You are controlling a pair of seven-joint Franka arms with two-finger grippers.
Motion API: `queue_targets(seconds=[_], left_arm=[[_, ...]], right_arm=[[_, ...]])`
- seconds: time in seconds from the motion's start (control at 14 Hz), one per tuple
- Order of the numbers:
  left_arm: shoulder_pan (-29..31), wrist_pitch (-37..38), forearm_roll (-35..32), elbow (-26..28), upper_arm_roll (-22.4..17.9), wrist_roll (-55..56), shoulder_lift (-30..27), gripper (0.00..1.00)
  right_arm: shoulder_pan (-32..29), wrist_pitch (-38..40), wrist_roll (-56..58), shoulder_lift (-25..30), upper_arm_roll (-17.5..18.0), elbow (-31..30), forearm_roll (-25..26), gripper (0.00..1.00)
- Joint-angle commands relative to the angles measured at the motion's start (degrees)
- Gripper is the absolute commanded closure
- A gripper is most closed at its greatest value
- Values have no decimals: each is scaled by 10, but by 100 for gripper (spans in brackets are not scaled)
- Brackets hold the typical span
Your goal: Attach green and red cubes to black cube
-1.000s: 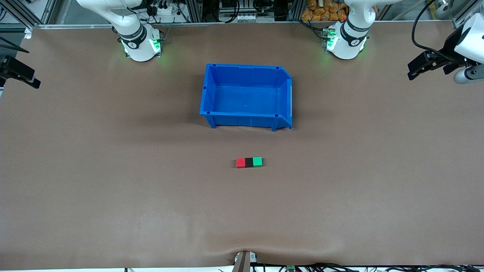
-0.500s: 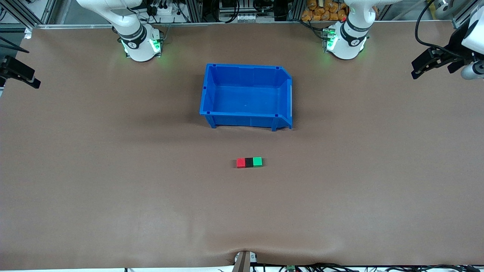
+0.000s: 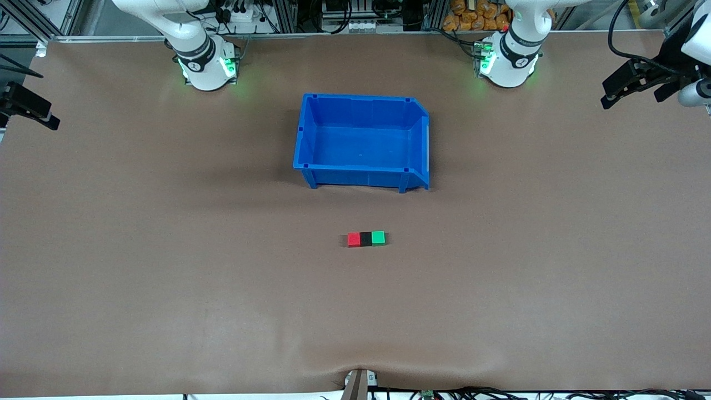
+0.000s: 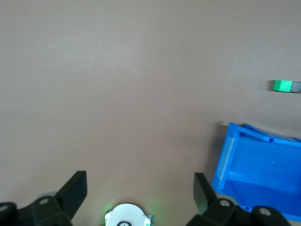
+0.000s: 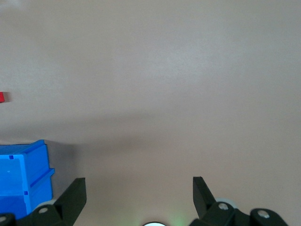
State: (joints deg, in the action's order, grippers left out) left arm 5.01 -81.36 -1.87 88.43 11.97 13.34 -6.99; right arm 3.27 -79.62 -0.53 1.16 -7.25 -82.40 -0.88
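Left hand (image 3: 611, 94), right hand (image 3: 47, 118) agape

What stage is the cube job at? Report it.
Done, it looks: the small matte red cube and bright green cube sit flush against the matte black cube between them. In hand: nothing; left gripper and right gripper are open at the table's ends. Nothing visibly left.

A blue bin (image 3: 361, 139) sits open-topped and upright near the middle of the brown tabletop (image 3: 166, 250), with nothing inside it; cables and orange packets (image 3: 472, 14) lie past the tabletop's edge
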Motion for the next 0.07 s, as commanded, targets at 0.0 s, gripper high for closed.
queue_targets(seconds=[0.0], left_arm=[[7,12,9,-8,4,-10,0,0]], right_arm=[[5,5,3,0,-2,5,1,0]])
